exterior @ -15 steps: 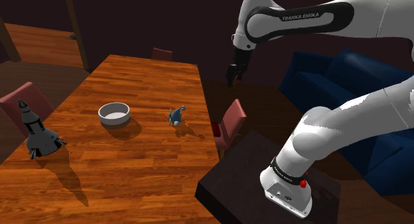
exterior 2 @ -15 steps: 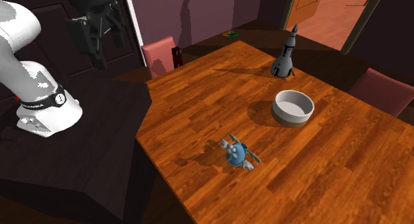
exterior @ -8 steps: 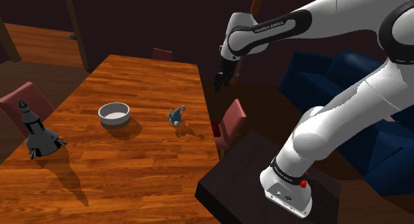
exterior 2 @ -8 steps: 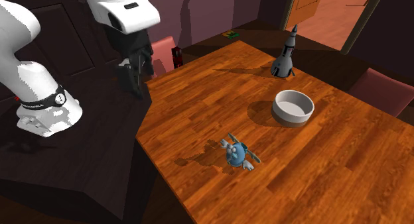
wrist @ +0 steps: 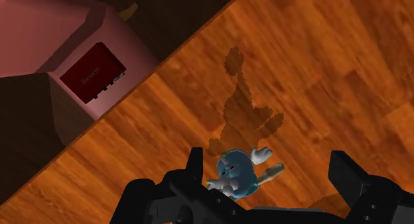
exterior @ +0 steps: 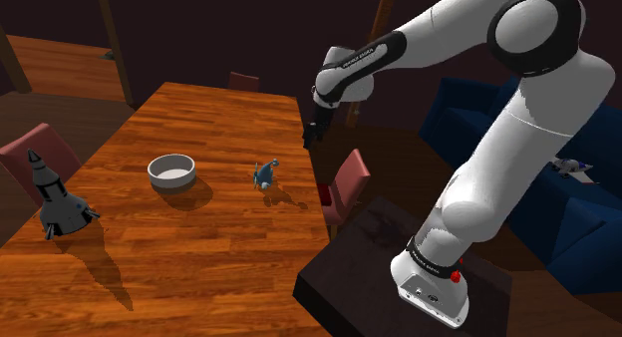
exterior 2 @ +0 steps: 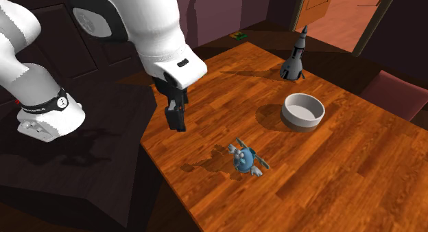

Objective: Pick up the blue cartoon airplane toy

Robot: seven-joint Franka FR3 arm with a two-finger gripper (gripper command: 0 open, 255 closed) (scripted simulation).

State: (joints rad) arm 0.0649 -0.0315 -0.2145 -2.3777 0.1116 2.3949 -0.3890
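Over the bench's edge nearest the stand, the pincer hangs with its jaws spread wide, holding nothing. The grasp is not yet begun, so descent, closing and lifting all remain, by my judgement. Just beyond it, untouched on the wood, stands the blue airplane toy, one only. Farther along sit one white bowl and then one dark rocket model. Four pink chairs stand around the bench.
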